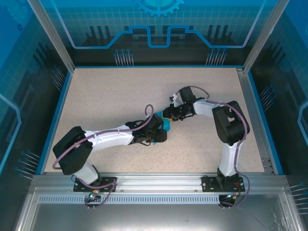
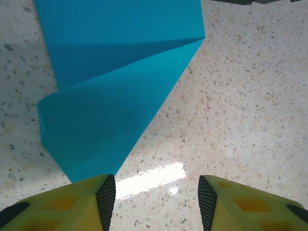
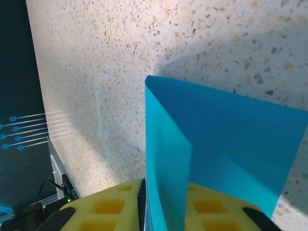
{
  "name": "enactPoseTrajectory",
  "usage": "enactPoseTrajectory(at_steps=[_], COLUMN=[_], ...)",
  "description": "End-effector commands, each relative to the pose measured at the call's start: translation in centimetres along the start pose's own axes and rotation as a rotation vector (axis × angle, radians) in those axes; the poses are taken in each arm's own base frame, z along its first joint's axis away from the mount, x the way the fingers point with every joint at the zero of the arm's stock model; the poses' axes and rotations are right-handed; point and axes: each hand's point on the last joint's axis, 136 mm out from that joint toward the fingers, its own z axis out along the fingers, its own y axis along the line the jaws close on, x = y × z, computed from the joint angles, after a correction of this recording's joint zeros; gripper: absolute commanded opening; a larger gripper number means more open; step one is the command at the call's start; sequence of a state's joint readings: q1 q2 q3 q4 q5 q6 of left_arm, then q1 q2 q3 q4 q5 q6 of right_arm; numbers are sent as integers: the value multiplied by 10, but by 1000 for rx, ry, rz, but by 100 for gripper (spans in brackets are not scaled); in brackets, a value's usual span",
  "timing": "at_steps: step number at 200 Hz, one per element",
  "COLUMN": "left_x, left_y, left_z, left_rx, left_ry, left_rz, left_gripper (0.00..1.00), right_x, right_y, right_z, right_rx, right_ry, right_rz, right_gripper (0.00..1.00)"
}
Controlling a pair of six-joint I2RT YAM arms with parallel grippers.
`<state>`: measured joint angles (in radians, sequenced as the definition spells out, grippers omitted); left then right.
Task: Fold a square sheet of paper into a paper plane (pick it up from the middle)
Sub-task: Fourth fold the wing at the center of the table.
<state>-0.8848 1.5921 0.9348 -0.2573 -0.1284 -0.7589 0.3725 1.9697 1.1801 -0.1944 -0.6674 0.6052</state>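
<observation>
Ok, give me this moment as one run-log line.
left gripper: open, paper at one fingertip | right gripper: shut on paper | paper: creased, folding unfinished

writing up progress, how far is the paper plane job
Early. Done: the paper is picked up and bent along one crease. In hand: the right gripper pinches it; the left gripper is open beside it, holding nothing. Left: no pointed nose or wings yet, so most folds remain.
</observation>
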Motion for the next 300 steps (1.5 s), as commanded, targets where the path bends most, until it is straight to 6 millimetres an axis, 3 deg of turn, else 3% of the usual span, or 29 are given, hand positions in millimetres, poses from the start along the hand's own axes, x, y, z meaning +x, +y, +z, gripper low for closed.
enactPoseTrajectory(at_steps=[1,52,85,127,212,300], left_x=[-8,-8,-5,-4,-3,0], left_y=[10,13,30,34,19,26], left_z=[-1,9,13,20,23,35], left_rx=[-155,-332,-420,-435,-431,-489], left_ry=[-73,-117,-139,-147,-174,-165], left_rz=[51,110,66,74,136,153], left_gripper=[54,55,58,56,54,43], right_x=[4,6,5,3,2,2], right_y=[14,21,21,22,27,26], right_z=[-4,-8,-10,-10,-13,-12], right_rx=[-39,-48,-41,-47,-51,-52], right_ry=[31,33,30,30,27,27], right_rz=[-6,-6,-5,4,11,20], right_gripper=[20,20,20,21,21,21])
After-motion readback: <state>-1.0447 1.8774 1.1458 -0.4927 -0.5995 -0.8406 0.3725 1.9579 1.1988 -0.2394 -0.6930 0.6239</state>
